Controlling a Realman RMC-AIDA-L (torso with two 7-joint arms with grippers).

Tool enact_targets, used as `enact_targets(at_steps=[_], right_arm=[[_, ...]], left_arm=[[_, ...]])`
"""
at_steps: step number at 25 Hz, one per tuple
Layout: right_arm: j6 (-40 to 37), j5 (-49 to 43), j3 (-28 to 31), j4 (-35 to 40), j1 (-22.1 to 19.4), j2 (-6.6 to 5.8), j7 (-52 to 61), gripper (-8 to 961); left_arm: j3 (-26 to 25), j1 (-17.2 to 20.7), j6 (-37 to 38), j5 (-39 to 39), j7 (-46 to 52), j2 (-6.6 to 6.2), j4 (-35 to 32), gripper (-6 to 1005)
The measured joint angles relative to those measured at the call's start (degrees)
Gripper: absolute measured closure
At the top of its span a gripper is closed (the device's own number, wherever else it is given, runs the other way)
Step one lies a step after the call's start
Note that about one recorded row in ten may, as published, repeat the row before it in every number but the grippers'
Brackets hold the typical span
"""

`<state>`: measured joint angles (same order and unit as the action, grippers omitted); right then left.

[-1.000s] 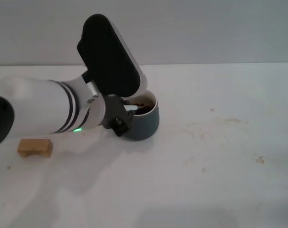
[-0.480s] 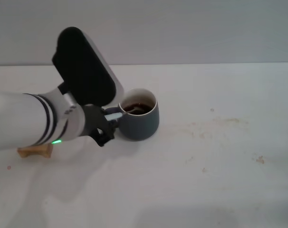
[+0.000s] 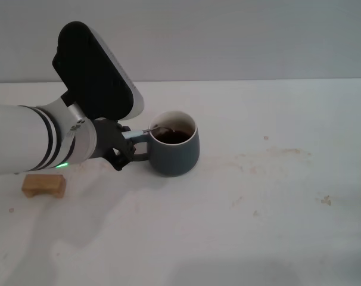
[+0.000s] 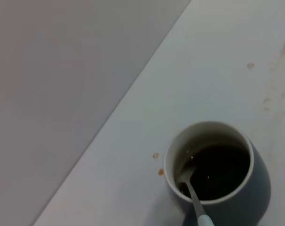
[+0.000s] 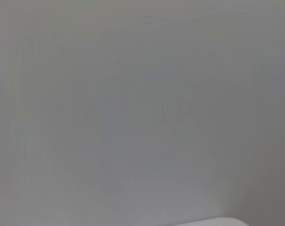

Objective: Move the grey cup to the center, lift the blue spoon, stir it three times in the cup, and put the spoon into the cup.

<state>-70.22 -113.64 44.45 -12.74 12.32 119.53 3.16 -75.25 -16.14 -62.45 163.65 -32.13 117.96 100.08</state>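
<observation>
**Spoon resting in the mug, left claw beside the handle**

From the head camera, the grey cup [image 3: 175, 145] stands on the white table [image 3: 258, 226], dark liquid inside. The blue spoon [image 3: 146, 132] leans on its rim, bowl in the drink. The left gripper [image 3: 122, 150] sits just beside the cup's handle; whether its fingers are parted or clamped I cannot tell. A wooden block [image 3: 44, 185] lies nearby.

The left wrist camera shows the cup [image 4: 220, 174] with the spoon [image 4: 195, 200] propped against its rim.

The right wrist camera shows only blank grey.
</observation>
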Motion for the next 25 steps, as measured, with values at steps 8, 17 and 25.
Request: enact_targets(at_steps=[8,17,25], right_arm=[[-0.05,0.00,0.02,0.00,-0.14,0.00,0.00,954],[-0.20,0.03,0.03,-0.10,-0.48,0.00,0.00,954],[-0.37,0.02,0.02,-0.70,-0.22,-0.11,-0.01,954]], left_arm=[[0.23,-0.44,1.51,0.10,-0.01,0.13,-0.05,734],[0.45,0.95,9.84,0.06,0.62,0.27,0.96,605],[3.45,12.76,53.52,-0.41,6.07,0.17,1.16,392]])
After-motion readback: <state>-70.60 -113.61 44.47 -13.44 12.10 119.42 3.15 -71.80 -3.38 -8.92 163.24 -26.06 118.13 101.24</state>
